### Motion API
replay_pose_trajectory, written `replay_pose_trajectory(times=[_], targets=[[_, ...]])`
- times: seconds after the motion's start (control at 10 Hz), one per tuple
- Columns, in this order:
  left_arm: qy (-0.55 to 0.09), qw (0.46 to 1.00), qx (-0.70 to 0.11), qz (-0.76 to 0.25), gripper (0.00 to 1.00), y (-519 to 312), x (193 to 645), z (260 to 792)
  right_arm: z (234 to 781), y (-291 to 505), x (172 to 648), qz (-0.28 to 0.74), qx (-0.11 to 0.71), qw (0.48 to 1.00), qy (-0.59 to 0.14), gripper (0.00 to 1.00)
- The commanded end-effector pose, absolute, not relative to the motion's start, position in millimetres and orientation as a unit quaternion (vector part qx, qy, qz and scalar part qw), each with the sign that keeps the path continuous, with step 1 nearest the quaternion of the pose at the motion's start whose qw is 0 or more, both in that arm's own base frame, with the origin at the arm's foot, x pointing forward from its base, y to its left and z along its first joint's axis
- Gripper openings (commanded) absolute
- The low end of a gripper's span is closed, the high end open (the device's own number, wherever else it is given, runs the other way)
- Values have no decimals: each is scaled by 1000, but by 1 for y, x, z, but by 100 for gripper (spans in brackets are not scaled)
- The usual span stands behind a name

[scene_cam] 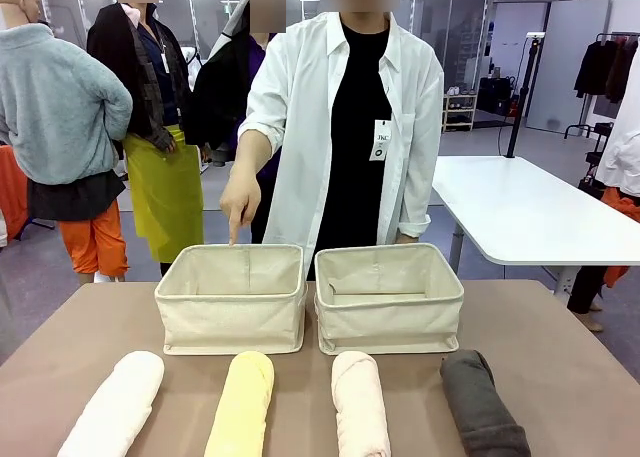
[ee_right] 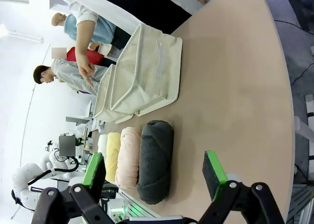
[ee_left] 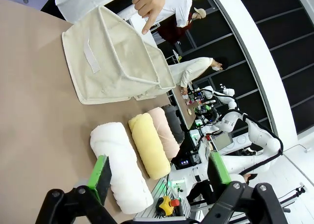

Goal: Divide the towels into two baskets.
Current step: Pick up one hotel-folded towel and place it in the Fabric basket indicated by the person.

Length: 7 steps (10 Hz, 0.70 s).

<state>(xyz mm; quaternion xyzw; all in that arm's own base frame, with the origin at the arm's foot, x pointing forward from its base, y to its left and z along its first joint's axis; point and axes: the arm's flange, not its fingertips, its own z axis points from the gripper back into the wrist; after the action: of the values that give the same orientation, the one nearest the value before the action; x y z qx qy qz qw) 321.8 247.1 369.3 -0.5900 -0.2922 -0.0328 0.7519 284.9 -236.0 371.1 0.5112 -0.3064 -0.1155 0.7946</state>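
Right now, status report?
Left gripper, right gripper open, empty. Towels on table, none in baskets. Hand pointing at left basket.

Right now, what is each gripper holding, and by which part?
Nothing. The left gripper and right gripper both stand open and empty; all four towels lie loose on the table.

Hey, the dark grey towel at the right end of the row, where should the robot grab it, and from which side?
Grip the dark grey towel around its middle, closing across the roll's width, coming straight down from above. It lies flat as a thick cylinder, apart from the pink towel, so the open right gripper should straddle it.
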Motion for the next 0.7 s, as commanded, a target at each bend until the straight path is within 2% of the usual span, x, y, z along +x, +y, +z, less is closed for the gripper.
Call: replay_pose_trajectory(times=[0.0, 0.6], targets=[[-292, 751, -591, -35, 100, 249, 319, 369, 373, -238, 285, -114, 513, 791, -312, 100], [-292, 751, -591, -35, 100, 249, 319, 369, 373, -238, 285, -114, 513, 791, -312, 100]])
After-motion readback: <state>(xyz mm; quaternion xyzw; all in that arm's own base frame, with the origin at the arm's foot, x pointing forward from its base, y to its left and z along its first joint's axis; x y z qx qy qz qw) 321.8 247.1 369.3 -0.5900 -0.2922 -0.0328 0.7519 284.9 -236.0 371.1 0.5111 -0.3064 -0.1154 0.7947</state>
